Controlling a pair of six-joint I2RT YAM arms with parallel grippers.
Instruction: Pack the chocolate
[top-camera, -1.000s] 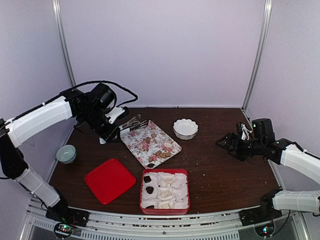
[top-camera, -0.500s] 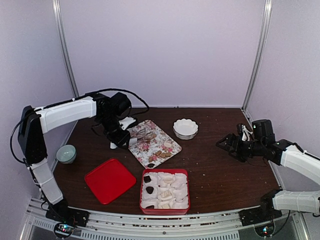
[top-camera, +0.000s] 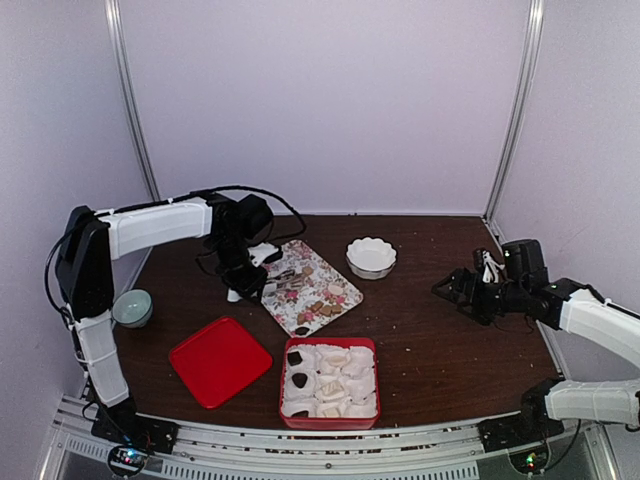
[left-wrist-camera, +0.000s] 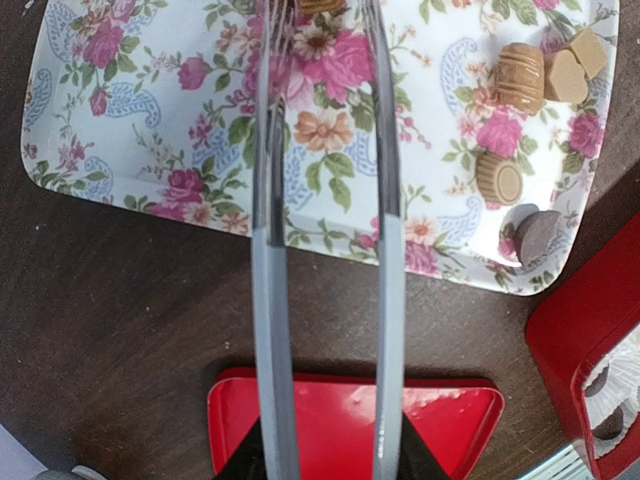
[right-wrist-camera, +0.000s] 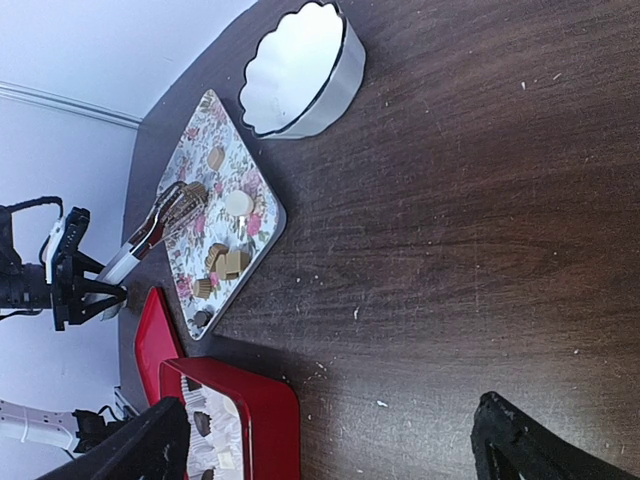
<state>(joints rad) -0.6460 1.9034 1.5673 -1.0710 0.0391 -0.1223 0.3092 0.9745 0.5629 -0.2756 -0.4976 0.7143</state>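
Observation:
Several tan and dark pieces of chocolate lie on the flower-print tray, most near its right corner. My left gripper is shut on a pair of metal tongs. The tongs reach over the tray, and their tips stand on either side of a tan piece at the frame's top edge. I cannot tell whether they touch it. The red box holds white paper cups, a few with dark chocolate in them. My right gripper hangs open over bare table at the right, holding nothing.
A red lid lies flat left of the box, just below the tongs' handles. A white scalloped bowl stands to the right of the tray. A small pale green bowl sits at the left table edge. Crumbs dot the dark wooden table.
My left arm has swung right and down, bringing the tongs from the tray's back-left corner out over the tray. The tongs have narrowed a little. The right arm has stayed still.

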